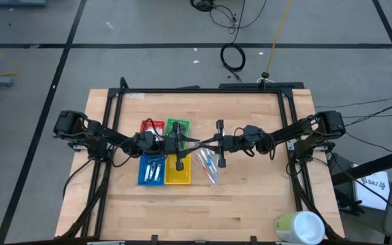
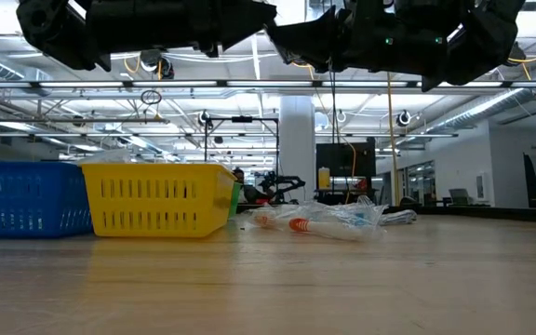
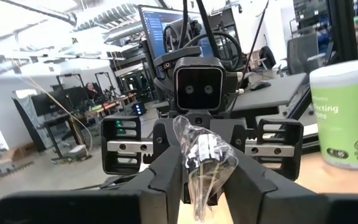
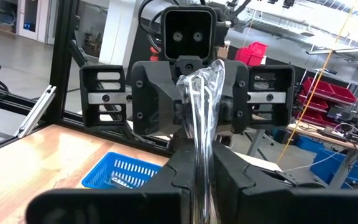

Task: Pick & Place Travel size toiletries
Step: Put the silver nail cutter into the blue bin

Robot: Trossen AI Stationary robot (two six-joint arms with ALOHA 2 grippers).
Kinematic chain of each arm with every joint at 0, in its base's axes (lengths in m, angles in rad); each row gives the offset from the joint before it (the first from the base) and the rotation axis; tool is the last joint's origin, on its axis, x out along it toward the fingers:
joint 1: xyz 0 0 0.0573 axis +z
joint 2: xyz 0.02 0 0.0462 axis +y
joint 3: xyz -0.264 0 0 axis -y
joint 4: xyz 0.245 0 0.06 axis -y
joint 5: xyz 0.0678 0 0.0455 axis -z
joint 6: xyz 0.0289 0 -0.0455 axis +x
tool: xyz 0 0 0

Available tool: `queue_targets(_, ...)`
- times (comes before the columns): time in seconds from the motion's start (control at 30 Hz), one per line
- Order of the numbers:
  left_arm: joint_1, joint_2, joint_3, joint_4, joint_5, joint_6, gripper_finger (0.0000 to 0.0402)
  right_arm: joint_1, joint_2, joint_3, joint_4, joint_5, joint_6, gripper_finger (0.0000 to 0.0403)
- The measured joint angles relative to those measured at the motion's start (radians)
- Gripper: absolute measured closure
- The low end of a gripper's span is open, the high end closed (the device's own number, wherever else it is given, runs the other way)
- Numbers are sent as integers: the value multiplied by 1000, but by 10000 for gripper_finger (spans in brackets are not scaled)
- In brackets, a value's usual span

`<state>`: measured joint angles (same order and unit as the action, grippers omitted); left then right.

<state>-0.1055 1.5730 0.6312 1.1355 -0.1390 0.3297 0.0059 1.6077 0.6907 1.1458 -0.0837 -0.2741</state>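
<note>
Nearest my lens on the left wrist, the left tool (image 3: 197,177) is closing on a crinkled clear packet (image 3: 202,152), fingers narrowed around it. Facing it, I am seeing the right tool (image 4: 199,180) clamping tight on the same packet's other end, both hovering mid-air above the tabletop (image 1: 250,204) beside the yellow tray (image 1: 177,173). More toiletries (image 2: 328,223) are lying on the wood nearby.

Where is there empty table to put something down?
The near strip of wooden table below the yellow tray is bare as far as the green-and-white cylinder. So is the far strip behind the red tray. The middle is crowded: trays, loose packets, both arms.
</note>
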Motion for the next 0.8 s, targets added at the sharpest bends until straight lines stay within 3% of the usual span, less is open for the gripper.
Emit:
queue_targets(0.2, 0, 0, 0, -1, -3, 46, 366, 0, -1, 0, -5, 1, 3, 386)
queue_targets(0.43, 0, 0, -1, -4, -3, 42, 366, 0, -2, 0, -24, 7, 26, 370)
queue_targets(0.57, 0, 0, -1, 28, -13, 31, 358, 1, -14, 1, -73, 78, 100, 331)
queue_targets(0.8, -1, -22, -1, 21, -22, 30, 367, 1, -158, -1, -401, 145, 130, 235)
